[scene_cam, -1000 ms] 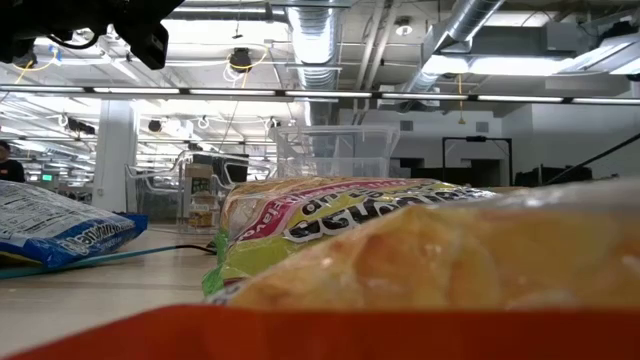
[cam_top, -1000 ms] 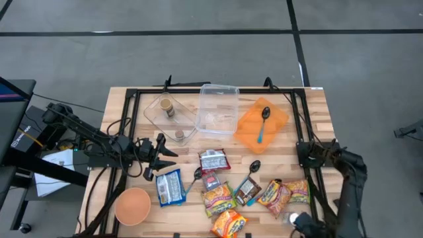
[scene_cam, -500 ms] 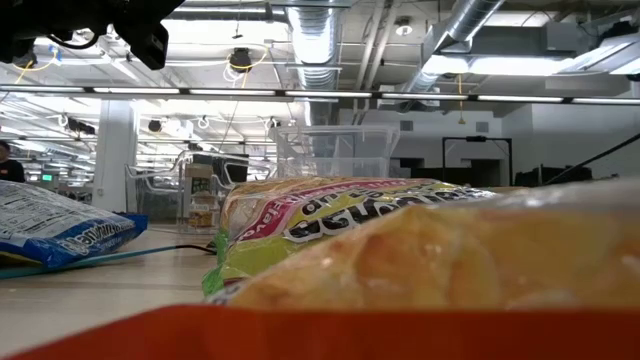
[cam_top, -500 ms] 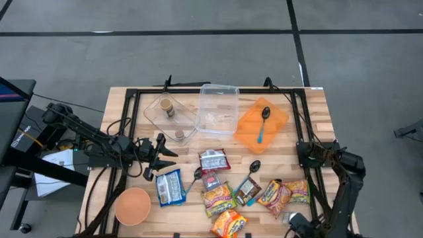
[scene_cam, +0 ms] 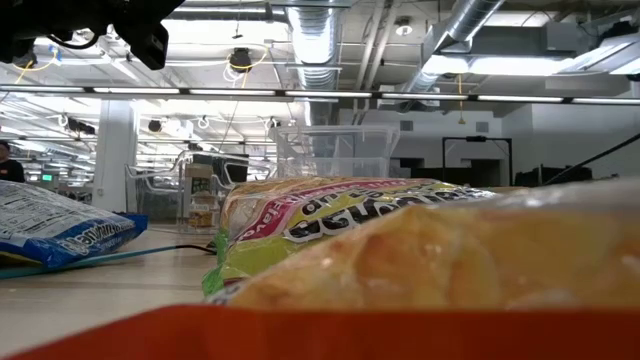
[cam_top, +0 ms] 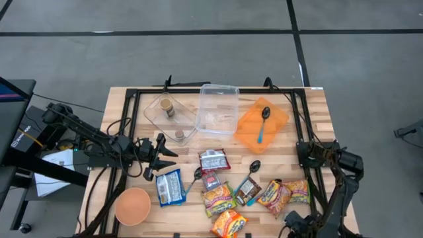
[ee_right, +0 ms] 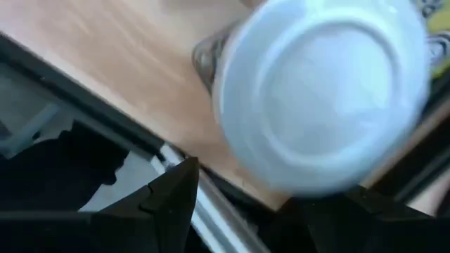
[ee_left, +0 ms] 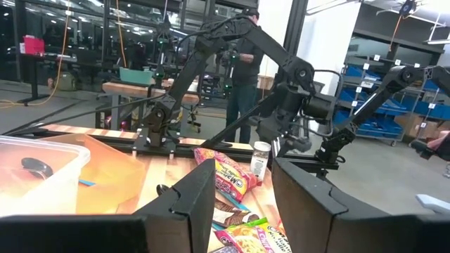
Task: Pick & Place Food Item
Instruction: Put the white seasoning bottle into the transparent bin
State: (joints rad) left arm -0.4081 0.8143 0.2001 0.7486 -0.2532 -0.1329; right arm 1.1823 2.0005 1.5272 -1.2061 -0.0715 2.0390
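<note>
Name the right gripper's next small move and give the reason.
Probably ease the right gripper down around the white-lidded jar before closing: the lid fills the wrist view just ahead of the open fingers, not yet between them. The left gripper waits mid-table.

Both arms are dark, almost black, built of angular jointed links with thin black cables along them, and each gripper has two flat, blocky dark fingers (ee_left: 190, 204).

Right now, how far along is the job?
Done, apparently: two jars in the tray. In hand: nothing; the right gripper, open, hovers by a white-lidded jar. To do: that jar and the packets; left gripper waits open.
</note>
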